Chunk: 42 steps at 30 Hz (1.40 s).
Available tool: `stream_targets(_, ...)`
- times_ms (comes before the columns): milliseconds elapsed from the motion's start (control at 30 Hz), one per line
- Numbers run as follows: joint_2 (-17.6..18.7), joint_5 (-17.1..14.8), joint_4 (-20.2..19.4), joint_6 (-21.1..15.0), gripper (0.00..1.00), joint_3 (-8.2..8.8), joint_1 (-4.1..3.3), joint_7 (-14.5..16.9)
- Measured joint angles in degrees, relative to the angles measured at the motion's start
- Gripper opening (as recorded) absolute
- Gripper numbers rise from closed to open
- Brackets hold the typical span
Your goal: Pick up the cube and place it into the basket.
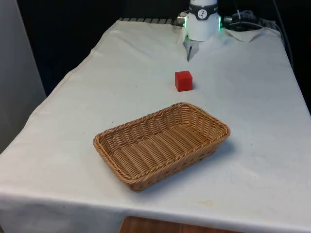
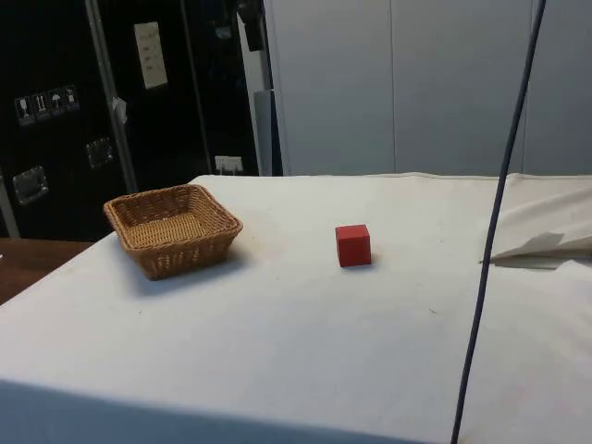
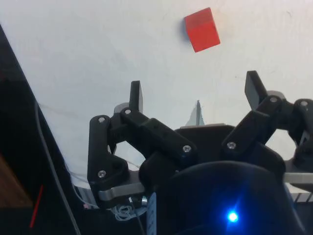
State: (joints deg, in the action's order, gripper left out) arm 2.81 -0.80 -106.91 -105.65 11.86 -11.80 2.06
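A red cube (image 1: pixel 183 80) rests on the white cloth, a little behind the wicker basket (image 1: pixel 116 160) as the front view has it. In the side view the cube (image 2: pixel 353 245) sits to the right of the basket (image 2: pixel 139 242), with bare cloth between them. My gripper (image 3: pixel 195 90) hangs high over the cloth with its fingers spread wide and nothing between them. The cube (image 3: pixel 202 30) lies on the cloth well beyond the fingertips (image 3: pixel 136 93). The basket holds nothing.
A crumpled fold of cloth (image 2: pixel 546 242) lies at the table's robot end. A dark cable (image 2: pixel 490 250) crosses the side view's right part. The table's edges drop off near the basket (image 1: pixel 160 141) in the front view.
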Motion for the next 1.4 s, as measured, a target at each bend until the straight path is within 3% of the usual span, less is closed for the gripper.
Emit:
stream_targets(633, -3.95, 1.15, -4.76, -2.75, 1.00, -1.15, 0.00, 0.52)
stream_targets(1400, -7.10, 1.20, -9.57, -7.56, 1.00, -1.49, 0.00, 4.64)
